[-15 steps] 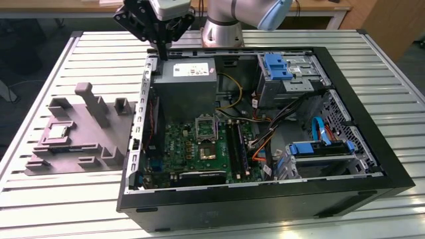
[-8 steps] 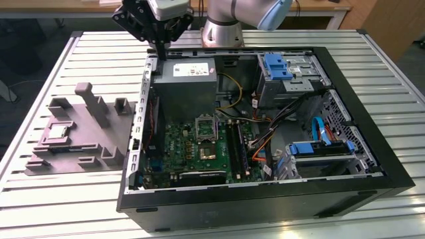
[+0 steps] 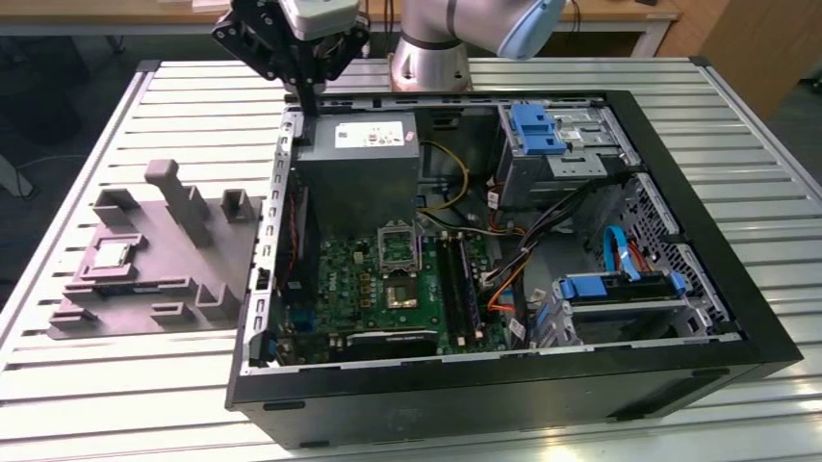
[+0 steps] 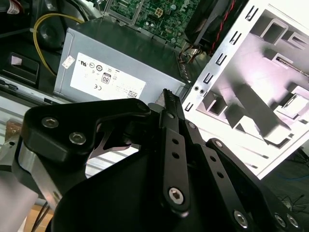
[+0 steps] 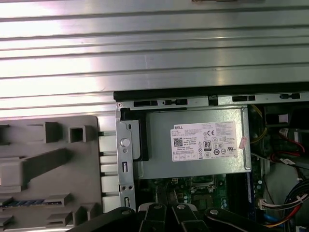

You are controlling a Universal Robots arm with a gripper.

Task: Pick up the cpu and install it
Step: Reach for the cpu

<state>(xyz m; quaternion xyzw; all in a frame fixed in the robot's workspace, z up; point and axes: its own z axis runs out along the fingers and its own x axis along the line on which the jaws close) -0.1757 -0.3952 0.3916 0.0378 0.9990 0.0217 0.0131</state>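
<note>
Above case rim (image 3: 449, 96) | end effector (image 3: 308, 98) | cpu (image 3: 111, 254) in tray (image 3: 192, 289) | PSU label (image 3: 370, 135) white

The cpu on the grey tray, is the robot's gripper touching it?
Apart. In the exterior view the gripper hangs by the case, far from the cpu.

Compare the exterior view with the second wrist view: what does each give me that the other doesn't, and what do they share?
Exterior view: the blue drive caddies. Second wrist view: the gripper linkage close up, fingers shut together. Shared: the power supply, the grey tray, the gripper above a corner of the case.
</note>
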